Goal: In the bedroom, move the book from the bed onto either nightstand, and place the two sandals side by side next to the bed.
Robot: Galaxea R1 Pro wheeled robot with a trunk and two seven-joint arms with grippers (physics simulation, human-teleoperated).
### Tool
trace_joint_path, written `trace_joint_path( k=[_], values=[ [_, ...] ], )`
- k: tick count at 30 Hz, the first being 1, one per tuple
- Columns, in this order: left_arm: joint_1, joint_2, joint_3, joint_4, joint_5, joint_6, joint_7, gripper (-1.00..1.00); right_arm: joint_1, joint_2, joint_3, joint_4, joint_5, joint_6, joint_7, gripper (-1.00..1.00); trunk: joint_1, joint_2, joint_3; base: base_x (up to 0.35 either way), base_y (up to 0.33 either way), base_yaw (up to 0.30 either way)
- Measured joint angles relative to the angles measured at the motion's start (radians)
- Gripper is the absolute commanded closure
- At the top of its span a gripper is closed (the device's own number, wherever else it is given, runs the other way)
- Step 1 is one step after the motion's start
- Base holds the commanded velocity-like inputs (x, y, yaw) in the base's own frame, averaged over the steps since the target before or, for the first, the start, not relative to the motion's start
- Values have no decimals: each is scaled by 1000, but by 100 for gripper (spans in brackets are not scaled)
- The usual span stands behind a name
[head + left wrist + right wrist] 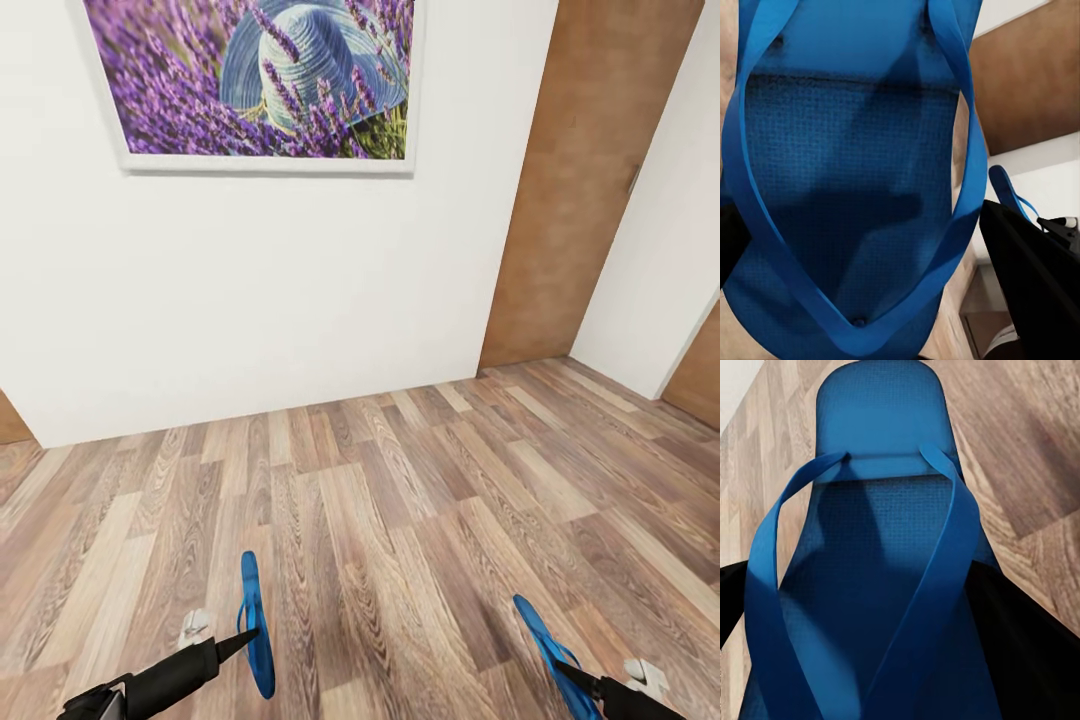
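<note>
Two bright blue flip-flop sandals are held off the wood floor, each edge-on in the head view. My left gripper (250, 638) is shut on the left sandal (254, 618), whose sole and straps loom close in the left wrist view (847, 187). My right gripper (568, 675) is shut on the right sandal (543, 640), seen close with its straps in the right wrist view (877, 547). The right sandal (1009, 191) also appears small in the left wrist view, past a black finger (1035, 285). The bed, book and nightstands are out of view.
A white wall (250, 300) stands ahead with a framed lavender-and-hat picture (260, 80). A brown door (590, 180) is at the right, beside a white wall corner (670, 250). Wood-plank floor (400, 500) stretches between me and the wall.
</note>
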Motion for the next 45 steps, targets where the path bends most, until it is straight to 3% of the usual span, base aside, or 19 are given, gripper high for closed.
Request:
trace_joint_path(
  k=[5,13,45],
  values=[
    [0,0,0,0,0,0,0,100,0,1,0,0,0,0,1,100,-19,35,16,0,0,0],
    [0,0,-1,1,0,0,0,100,0,1,1,0,0,0,-2,100,-19,35,16,0,0,65],
    [0,-2,-1,20,0,-2,2,100,0,-1,0,1,1,0,-12,100,-19,35,16,0,0,280]
  ],
)
